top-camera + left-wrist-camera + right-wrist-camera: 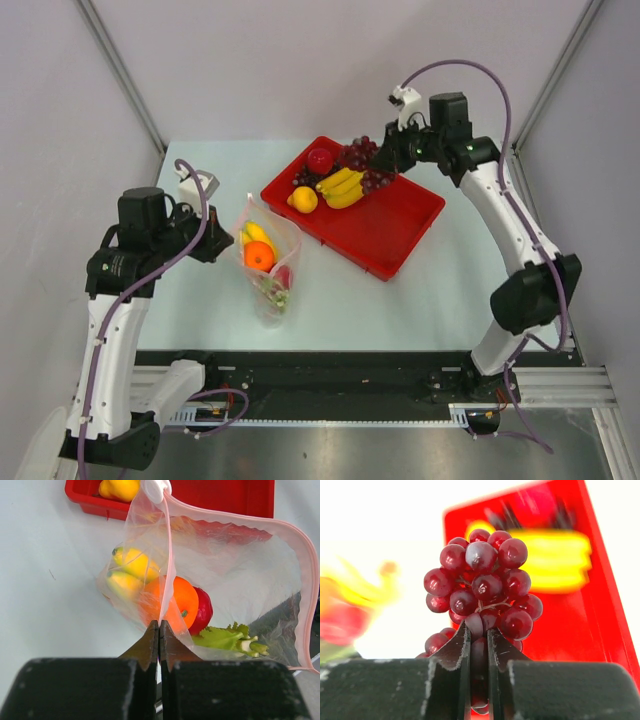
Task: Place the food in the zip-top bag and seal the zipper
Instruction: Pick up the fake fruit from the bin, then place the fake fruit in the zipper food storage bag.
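The left end effector (158,630) is closed on the pink zipper (167,555) edge of the zip-top bag (270,312), which rests on the surface (430,290) with its mouth held open toward the red tray (390,230). An orange (180,597), two yellow pieces (131,570), a red piece (204,611) and a green stalk (227,639) already lie inside. The right end effector (479,635) is clamped on the bunch of grapes (482,580) at the tray's far corner, with bananas (340,187), a lemon (303,199) and an apple (320,160) lying in the tray on the side toward the bag.
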